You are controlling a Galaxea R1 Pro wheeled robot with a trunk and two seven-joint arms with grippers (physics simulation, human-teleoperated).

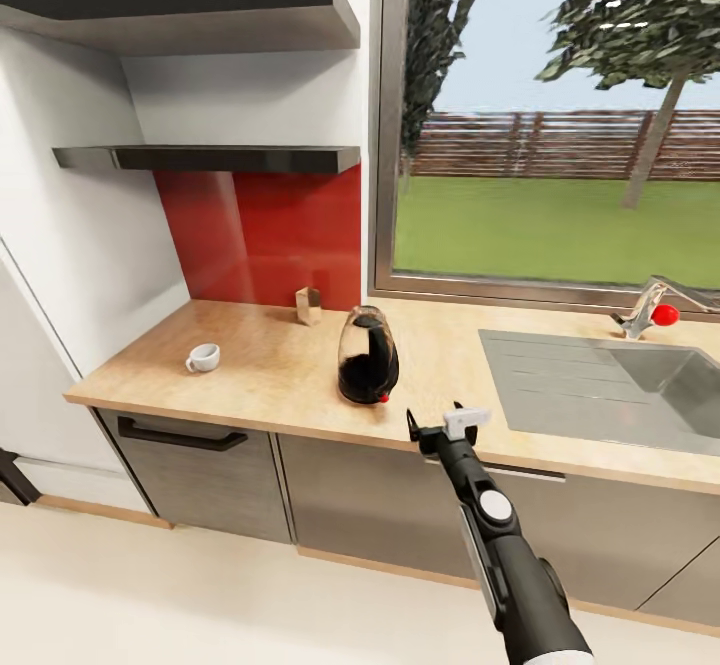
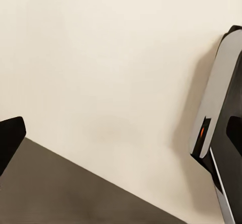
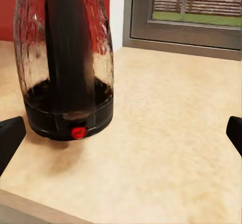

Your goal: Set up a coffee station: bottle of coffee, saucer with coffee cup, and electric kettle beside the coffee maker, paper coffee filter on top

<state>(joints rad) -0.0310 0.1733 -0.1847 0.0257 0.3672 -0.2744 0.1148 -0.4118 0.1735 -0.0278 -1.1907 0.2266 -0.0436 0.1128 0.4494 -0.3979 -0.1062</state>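
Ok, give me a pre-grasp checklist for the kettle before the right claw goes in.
1. Right claw open: ok, its fingertips sit wide apart at the edges of the right wrist view.
2. Electric kettle upright on the countertop: ok.
3. Kettle handle facing the claw: ok, it runs down the near side above the red switch.
4. Claw lined up with the kettle: not ok, the kettle sits off to one side in the right wrist view.
5. Coffee cup and small box away from the kettle: ok.
6. Coffee maker position: cannot tell.
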